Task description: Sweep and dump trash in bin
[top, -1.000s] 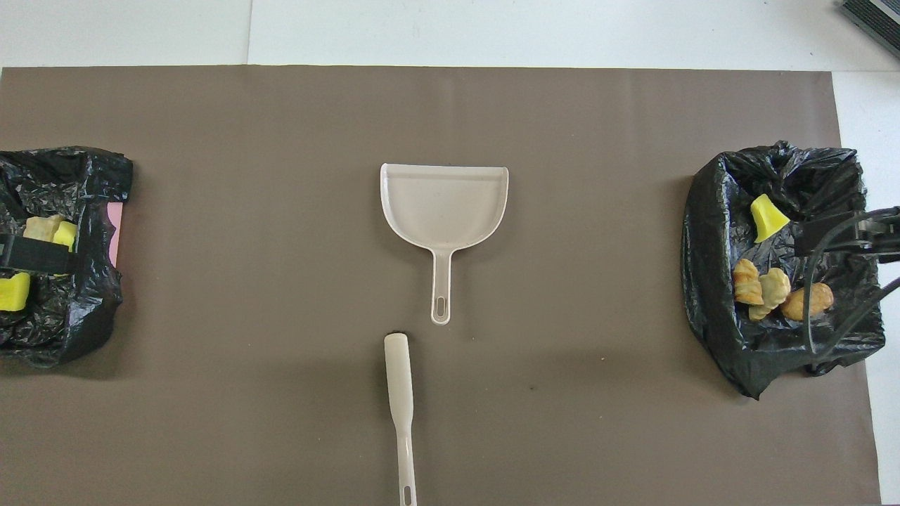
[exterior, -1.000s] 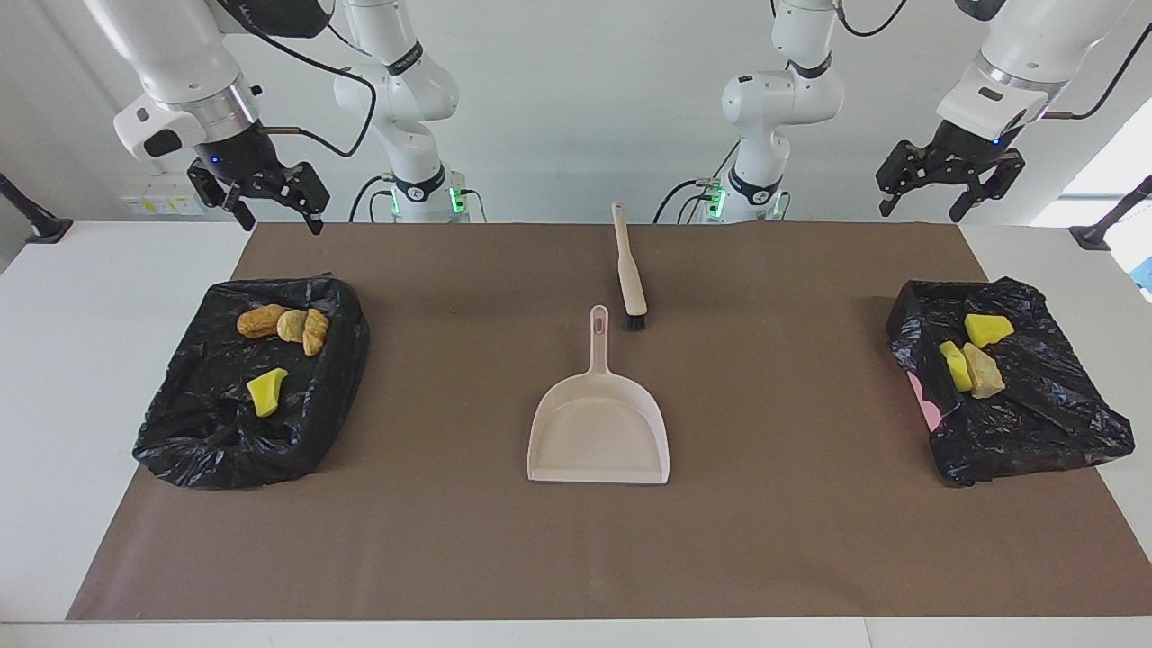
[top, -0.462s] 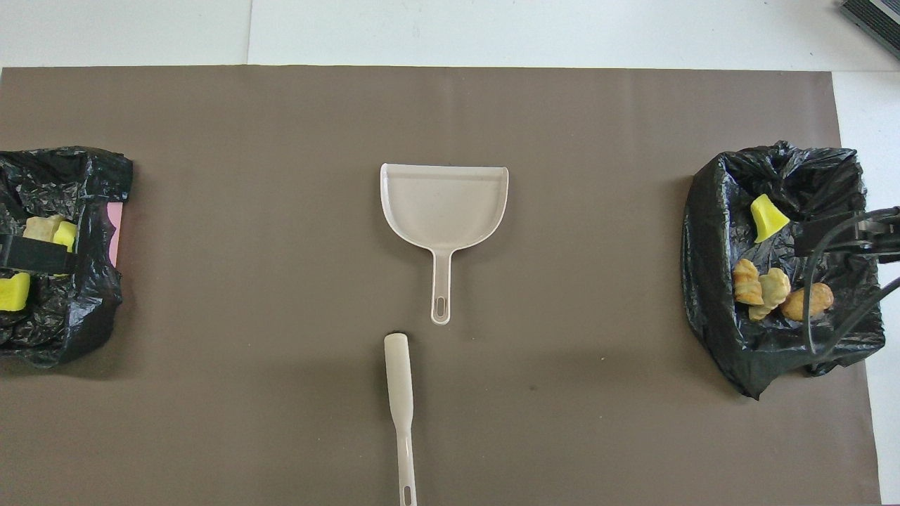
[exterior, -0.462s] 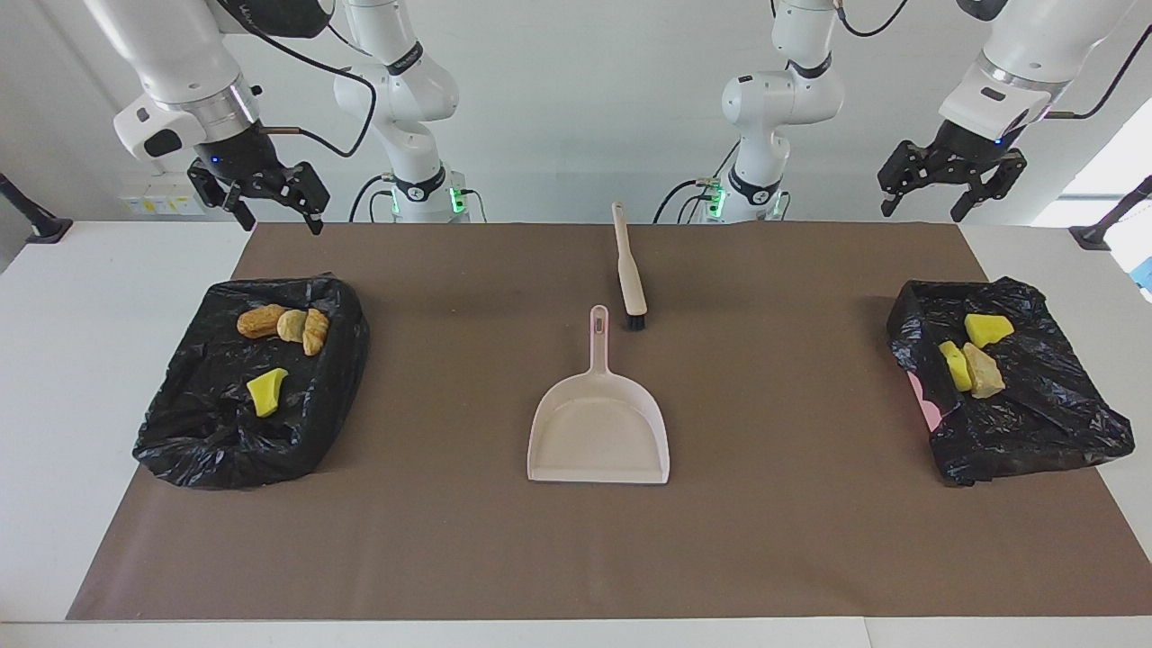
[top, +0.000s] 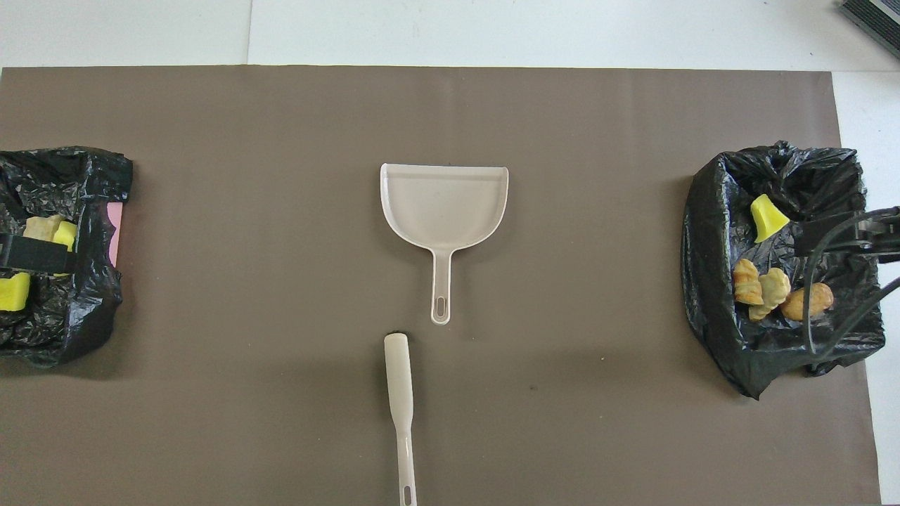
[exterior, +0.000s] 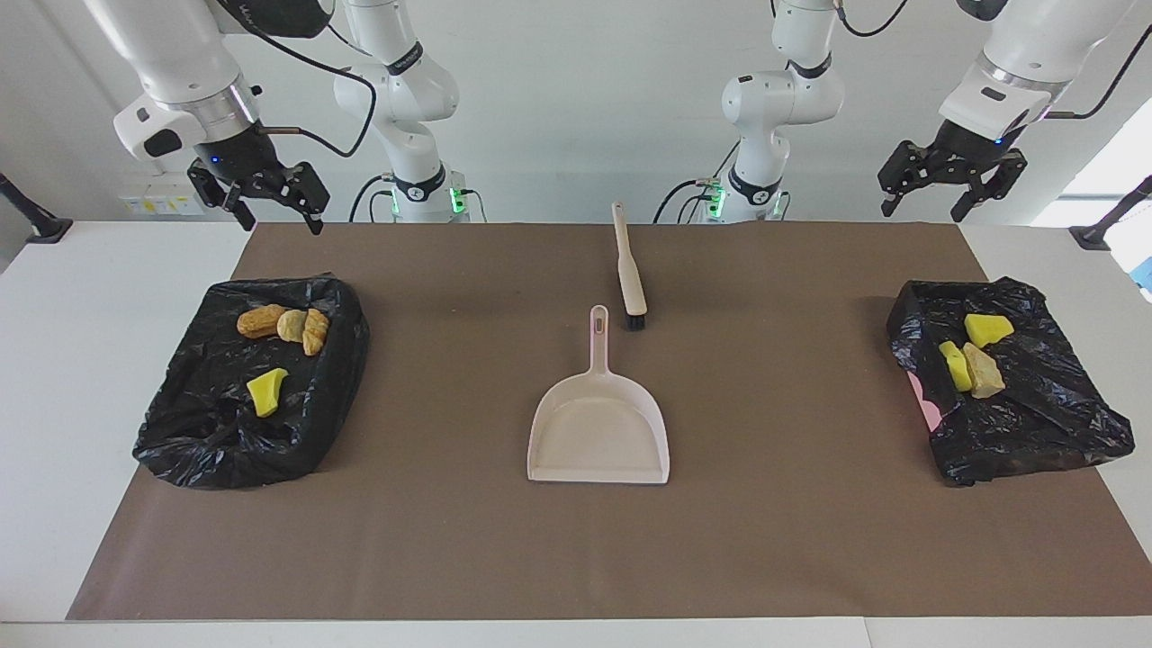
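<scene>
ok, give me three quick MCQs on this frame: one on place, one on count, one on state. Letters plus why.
1. Where is the brush?
A. in the dustpan
B. on the mat, nearer the robots than the dustpan
C. on a bag

2. How many trash lumps lie on the bag at the right arm's end?
A. two
B. four
C. six

3. What does the left gripper hold?
A. nothing
B. the brush
C. the dustpan

Answers: B, the brush lies just past the dustpan's handle tip; B, three brown pieces and one yellow; A, it hangs bare in the air.
</scene>
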Controlling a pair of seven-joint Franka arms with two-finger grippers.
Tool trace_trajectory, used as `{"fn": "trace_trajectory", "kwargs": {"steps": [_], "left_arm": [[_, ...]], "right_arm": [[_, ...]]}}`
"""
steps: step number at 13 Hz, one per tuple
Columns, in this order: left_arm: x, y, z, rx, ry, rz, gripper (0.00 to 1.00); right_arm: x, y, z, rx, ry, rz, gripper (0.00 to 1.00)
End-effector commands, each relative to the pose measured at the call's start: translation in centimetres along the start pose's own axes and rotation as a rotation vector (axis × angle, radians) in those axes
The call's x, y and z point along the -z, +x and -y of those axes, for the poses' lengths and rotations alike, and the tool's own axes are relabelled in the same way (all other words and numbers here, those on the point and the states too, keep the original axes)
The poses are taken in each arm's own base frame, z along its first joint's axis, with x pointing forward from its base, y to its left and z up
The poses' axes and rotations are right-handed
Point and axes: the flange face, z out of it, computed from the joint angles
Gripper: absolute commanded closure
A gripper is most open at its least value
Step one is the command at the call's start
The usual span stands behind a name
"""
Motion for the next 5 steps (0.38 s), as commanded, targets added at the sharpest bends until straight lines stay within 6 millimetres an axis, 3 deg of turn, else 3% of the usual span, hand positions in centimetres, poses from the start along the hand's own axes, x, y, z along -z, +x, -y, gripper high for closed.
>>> {"fn": "trace_trajectory", "kwargs": {"steps": [1, 5], "left_arm": [[0.41, 0.28, -0.2, 0.002, 0.004, -0.015, 0.0], [0.4, 0.27, -0.24, 0.015, 0.007, -0.013, 0.0]], "right_arm": [[0.04, -0.34, 0.08, -0.006, 0.001, -0.01, 0.0], [0.04, -0.34, 0.08, -0.005, 0.001, -0.01, 0.0]]}}
